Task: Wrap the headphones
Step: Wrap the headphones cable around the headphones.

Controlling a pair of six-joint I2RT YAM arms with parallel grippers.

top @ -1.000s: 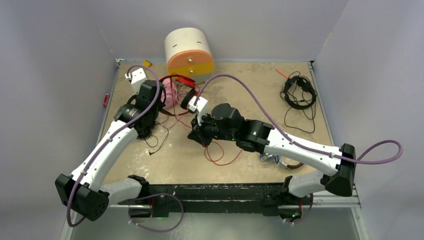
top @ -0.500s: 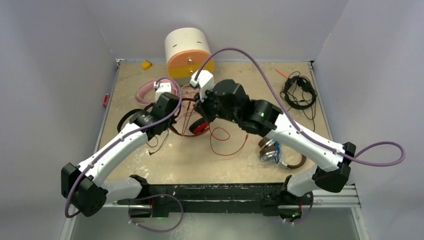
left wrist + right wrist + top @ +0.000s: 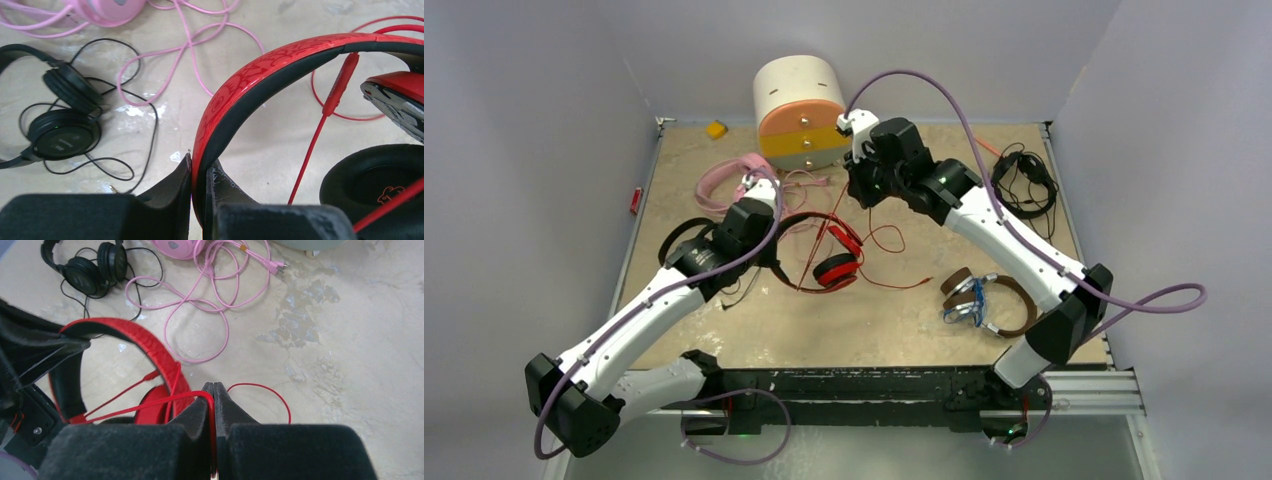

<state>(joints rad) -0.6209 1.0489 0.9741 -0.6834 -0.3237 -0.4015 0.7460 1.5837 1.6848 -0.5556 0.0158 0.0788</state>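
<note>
The red headphones [image 3: 835,268] hang over mid-table. My left gripper [image 3: 771,256] is shut on their red patterned headband [image 3: 260,72]; in the left wrist view the left gripper [image 3: 202,167] pinches the band edge-on, with a black ear cushion [image 3: 370,180] at the right. My right gripper [image 3: 865,198] hangs near the back, in front of the drawer box. In its wrist view the right gripper [image 3: 214,390] is shut on the thin red cable [image 3: 145,407], which runs taut to the headphones and loops over the table [image 3: 894,240].
Pink headphones [image 3: 724,178] with a loose pink cable [image 3: 200,315] lie at the back left. Black headphones [image 3: 679,236] sit beside my left arm, another black pair [image 3: 1024,185] at the back right, a brown pair [image 3: 989,300] at the front right. The white-orange-yellow box [image 3: 802,110] stands at the back.
My right gripper has travelled from mid-table up and back toward the box, drawing the red cable out. The left gripper shifted right and nearer with the red headband, uncovering the pink headphones.
</note>
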